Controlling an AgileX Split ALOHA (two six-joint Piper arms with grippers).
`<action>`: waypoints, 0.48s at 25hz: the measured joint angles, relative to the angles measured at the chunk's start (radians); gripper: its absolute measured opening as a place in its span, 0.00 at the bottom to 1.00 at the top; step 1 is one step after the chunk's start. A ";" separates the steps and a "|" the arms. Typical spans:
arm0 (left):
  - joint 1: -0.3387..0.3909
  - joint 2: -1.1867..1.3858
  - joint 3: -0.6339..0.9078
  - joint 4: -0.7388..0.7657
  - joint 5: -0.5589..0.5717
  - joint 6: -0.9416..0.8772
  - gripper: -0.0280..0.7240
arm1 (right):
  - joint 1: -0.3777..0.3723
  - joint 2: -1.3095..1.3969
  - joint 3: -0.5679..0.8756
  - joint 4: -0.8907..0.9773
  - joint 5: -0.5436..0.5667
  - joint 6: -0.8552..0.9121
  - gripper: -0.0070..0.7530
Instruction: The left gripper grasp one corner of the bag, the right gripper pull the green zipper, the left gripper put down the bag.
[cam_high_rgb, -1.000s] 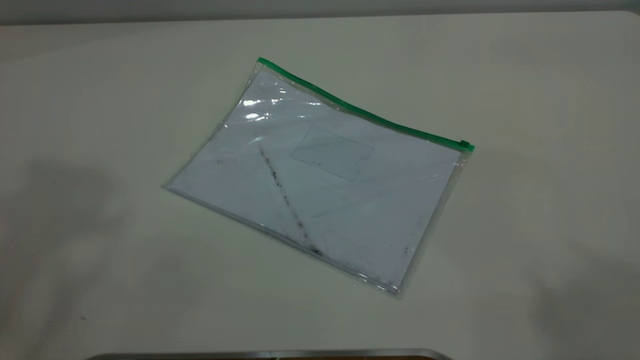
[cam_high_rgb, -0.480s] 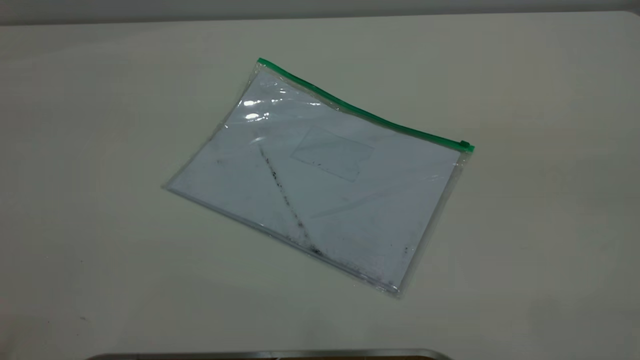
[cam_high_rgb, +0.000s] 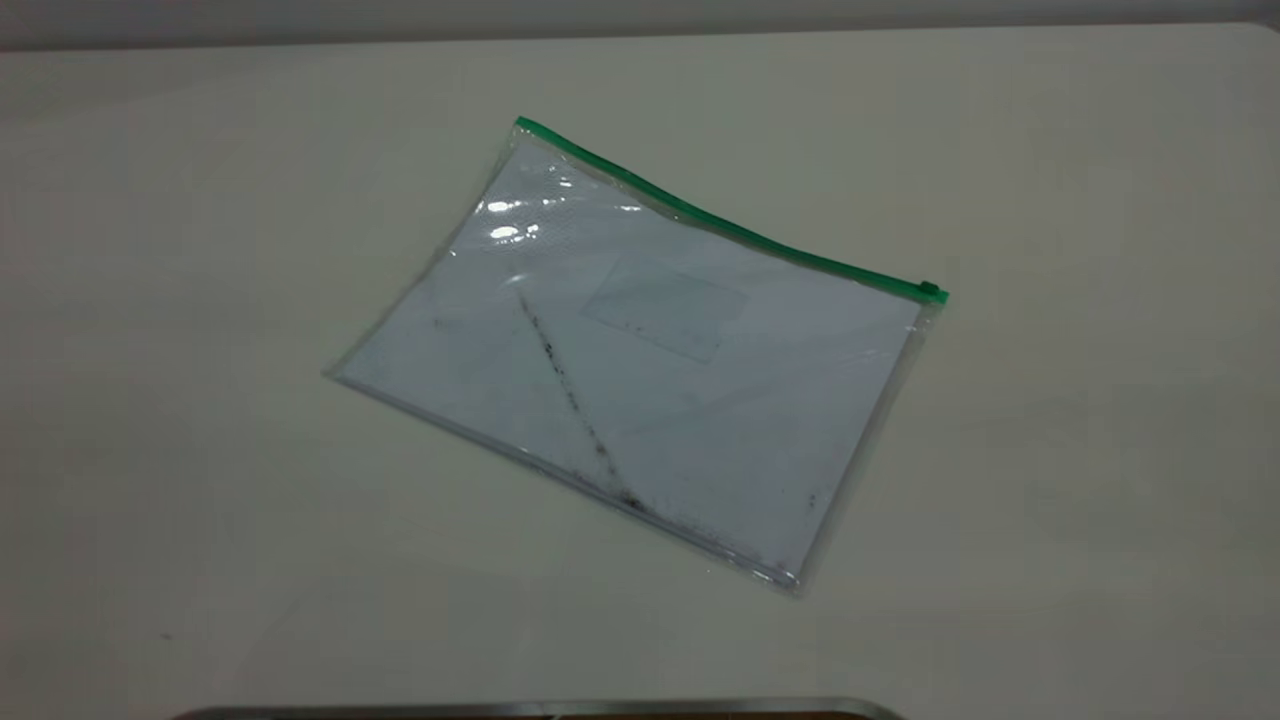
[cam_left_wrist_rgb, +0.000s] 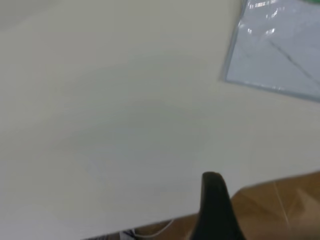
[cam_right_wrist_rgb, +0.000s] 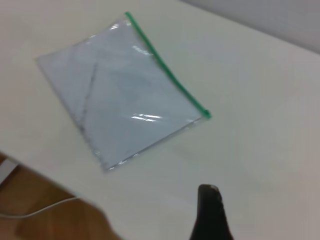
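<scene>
The bag (cam_high_rgb: 640, 360) lies flat on the white table, clear plastic with white paper inside, a dark diagonal smudge line and a small card pocket. The green zipper (cam_high_rgb: 730, 228) runs along its far long edge, with the slider tab (cam_high_rgb: 932, 291) at the right end. Neither gripper shows in the exterior view. In the left wrist view a black tip of my left gripper (cam_left_wrist_rgb: 215, 205) hangs over the table's edge, far from the bag (cam_left_wrist_rgb: 280, 55). In the right wrist view a black tip of my right gripper (cam_right_wrist_rgb: 210, 210) is above bare table, apart from the bag (cam_right_wrist_rgb: 115, 90) and zipper (cam_right_wrist_rgb: 165, 65).
A metal edge (cam_high_rgb: 540, 708) runs along the table's near side. Brown floor (cam_left_wrist_rgb: 285, 205) shows past the table edge in the left wrist view. Floor and a white cable (cam_right_wrist_rgb: 35, 210) show in the right wrist view.
The dark shadows on the table at the left and right have faded away. The bag has not moved.
</scene>
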 joint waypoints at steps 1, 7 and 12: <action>0.000 -0.023 0.023 0.000 0.000 0.000 0.82 | 0.000 -0.012 0.018 -0.005 -0.008 0.000 0.77; 0.000 -0.106 0.141 -0.003 0.000 0.002 0.82 | 0.000 -0.021 0.044 -0.016 0.012 0.001 0.77; 0.000 -0.112 0.151 -0.024 -0.005 0.003 0.82 | 0.000 -0.021 0.054 -0.016 0.015 0.001 0.77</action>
